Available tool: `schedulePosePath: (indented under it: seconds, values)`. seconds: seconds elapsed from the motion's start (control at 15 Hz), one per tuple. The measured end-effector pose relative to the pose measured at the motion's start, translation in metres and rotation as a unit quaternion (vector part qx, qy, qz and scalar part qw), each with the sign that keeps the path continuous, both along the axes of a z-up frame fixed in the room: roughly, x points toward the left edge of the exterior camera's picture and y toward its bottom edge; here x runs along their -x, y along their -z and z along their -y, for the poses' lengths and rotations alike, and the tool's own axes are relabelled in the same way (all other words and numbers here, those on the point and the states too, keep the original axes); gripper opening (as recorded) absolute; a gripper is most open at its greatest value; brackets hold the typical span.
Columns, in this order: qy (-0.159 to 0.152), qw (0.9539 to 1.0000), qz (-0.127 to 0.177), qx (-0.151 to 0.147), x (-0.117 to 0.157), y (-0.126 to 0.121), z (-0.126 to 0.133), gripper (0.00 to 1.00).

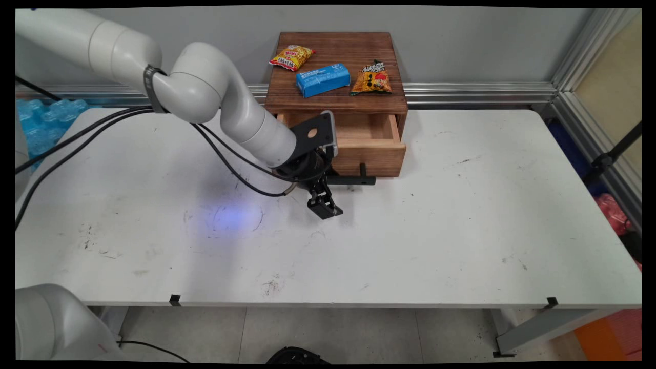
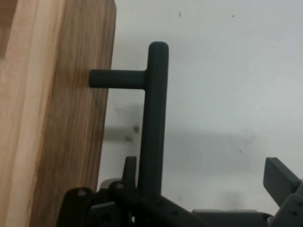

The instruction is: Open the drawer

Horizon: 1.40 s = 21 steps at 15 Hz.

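watching the gripper (image 2: 203, 189) at the drawer (image 1: 366, 148) of the wooden box (image 1: 335, 72), i worry about the black handle (image 2: 154, 118): the bar runs between the fingers, close against one (image 2: 130, 172), the other (image 2: 281, 179) well off, so a sideways swing could snag the handle and drag the drawer or box. jaws apart, gripping nothing. the arm reaches in from the upper left, wrist bent down low over the table (image 1: 461, 230), in front of the partly open drawer.
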<state>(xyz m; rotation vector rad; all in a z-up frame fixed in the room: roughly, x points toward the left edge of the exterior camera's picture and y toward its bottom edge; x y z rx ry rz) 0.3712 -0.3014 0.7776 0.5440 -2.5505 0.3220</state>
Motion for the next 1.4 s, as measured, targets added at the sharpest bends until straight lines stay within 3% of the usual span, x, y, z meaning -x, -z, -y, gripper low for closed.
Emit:
schedulePosePath:
  seconds: [1.4]
  values:
    - [0.013, 0.9994, -0.002, -0.033, 0.018, -0.015, -0.063, 1.0]
